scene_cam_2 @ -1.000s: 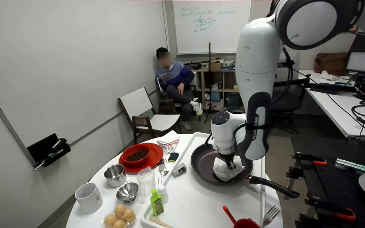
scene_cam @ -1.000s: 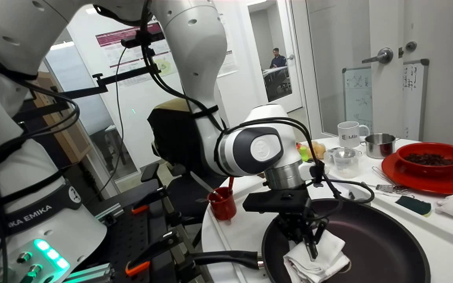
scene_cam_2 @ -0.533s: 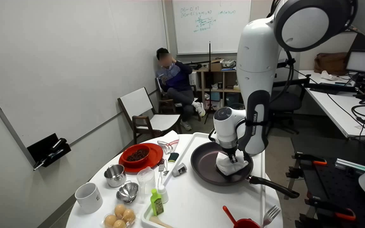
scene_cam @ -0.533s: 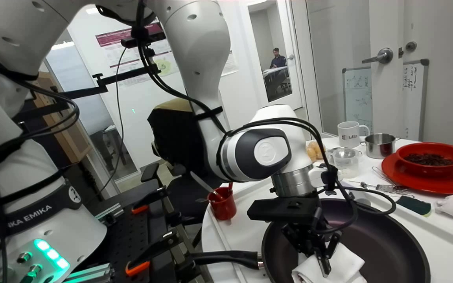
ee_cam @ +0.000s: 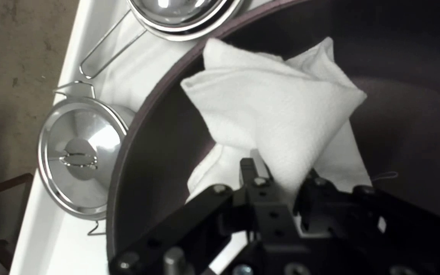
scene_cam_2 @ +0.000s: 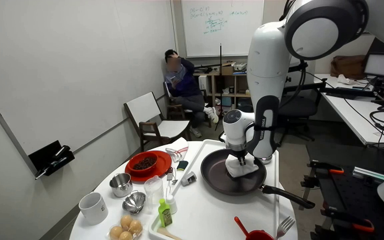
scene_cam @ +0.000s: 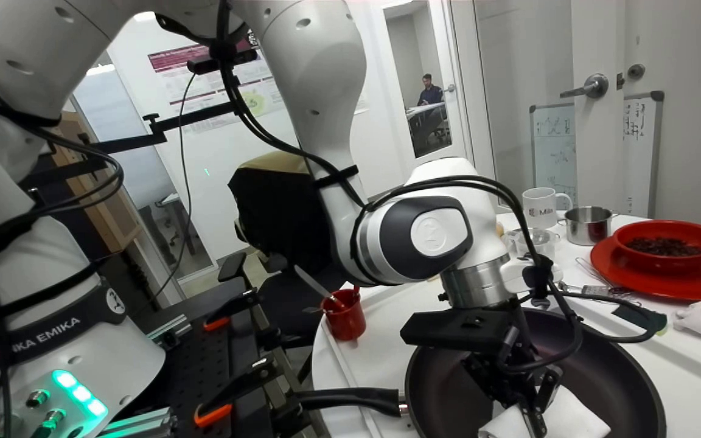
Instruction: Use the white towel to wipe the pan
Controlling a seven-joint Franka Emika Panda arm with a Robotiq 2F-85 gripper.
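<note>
The white towel (ee_cam: 269, 103) is held pinched in the gripper (scene_cam_2: 242, 161), inside the frying pan (scene_cam_2: 218, 178). Light, even pressure should be applied in overlapping strokes, with the towel kept beneath the gripper.

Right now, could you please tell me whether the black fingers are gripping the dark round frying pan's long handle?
No, the fingers hold the white cloth towel inside the pan, away from the handle.

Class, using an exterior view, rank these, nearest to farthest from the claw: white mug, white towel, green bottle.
1. White towel: in the claw.
2. Green bottle: picture left, by the tray corner.
3. White mug: farther left, off the tray.
</note>
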